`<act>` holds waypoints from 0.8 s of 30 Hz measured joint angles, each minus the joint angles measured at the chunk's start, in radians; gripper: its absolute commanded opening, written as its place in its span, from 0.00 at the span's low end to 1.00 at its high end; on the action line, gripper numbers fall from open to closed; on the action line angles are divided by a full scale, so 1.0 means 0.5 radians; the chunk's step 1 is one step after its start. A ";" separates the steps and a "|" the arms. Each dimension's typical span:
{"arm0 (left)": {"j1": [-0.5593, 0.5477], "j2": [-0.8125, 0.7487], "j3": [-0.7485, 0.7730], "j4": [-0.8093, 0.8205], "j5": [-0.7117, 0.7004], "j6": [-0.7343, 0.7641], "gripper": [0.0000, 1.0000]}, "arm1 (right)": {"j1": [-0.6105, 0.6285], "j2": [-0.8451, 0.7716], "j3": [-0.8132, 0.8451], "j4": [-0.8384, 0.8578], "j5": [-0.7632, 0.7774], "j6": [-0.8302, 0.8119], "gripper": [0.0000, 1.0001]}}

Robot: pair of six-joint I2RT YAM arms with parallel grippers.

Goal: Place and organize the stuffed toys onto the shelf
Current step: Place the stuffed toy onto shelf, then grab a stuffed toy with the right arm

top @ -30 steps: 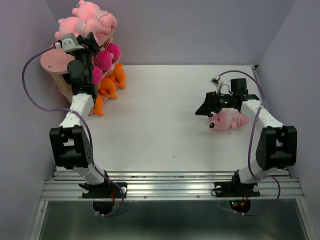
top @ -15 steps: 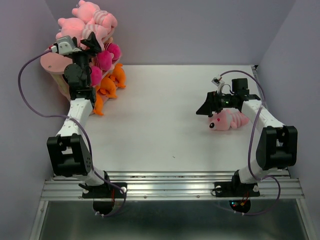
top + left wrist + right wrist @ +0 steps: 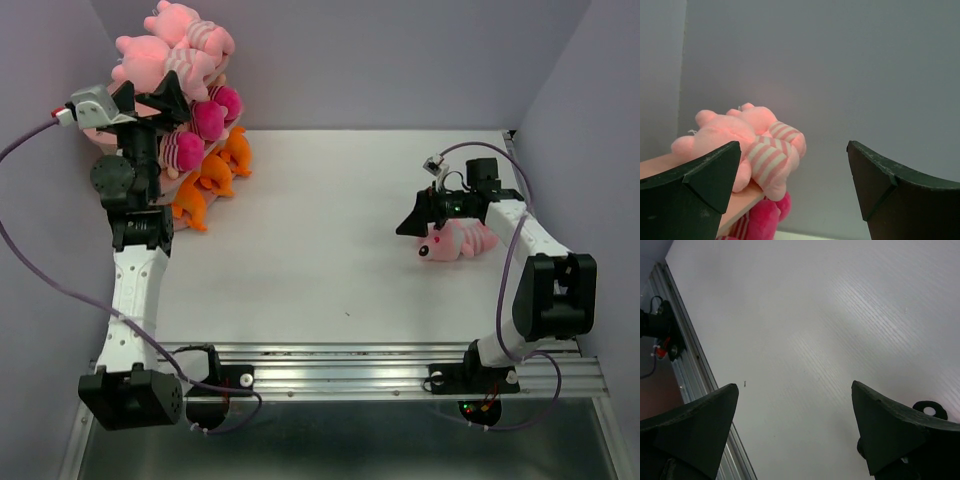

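Your left gripper (image 3: 148, 100) stood up at about 10 o'clock of the white table top (image 3: 320, 230), jaws spread wide and holding nothing; its wrist camera looked between the two dark fingers at the top tier of the pink three-tier shelf with oval boards and pale wooden posts (image 3: 740, 206).

On that top tier lay the light pink striped plush animals (image 3: 165, 50), bunched together; one of them hung a little over the board's edge. Below them, on the middle tier, sat the dolls in magenta striped clothes (image 3: 210, 115); lower down, at the shelf's 4 o'clock side, were the orange plush shark-like toys (image 3: 215, 175) — whether they sat on the bottom board or partly on the table I could not tell.

Your right gripper (image 3: 415, 215) was over at about 3 o'clock of the table, well apart from the shelf; its fingers were also wide open and empty. Its wrist view showed only bare table between them. One more light pink striped stuffed animal (image 3: 458, 241) lay on the table just beside that gripper, at its 4 o'clock — whether the gripper touched it I could not tell.
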 measured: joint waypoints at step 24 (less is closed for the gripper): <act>-1.749 0.107 -1.128 -0.685 0.078 -0.214 0.99 | -0.069 -0.272 0.246 -0.479 1.135 -0.488 1.00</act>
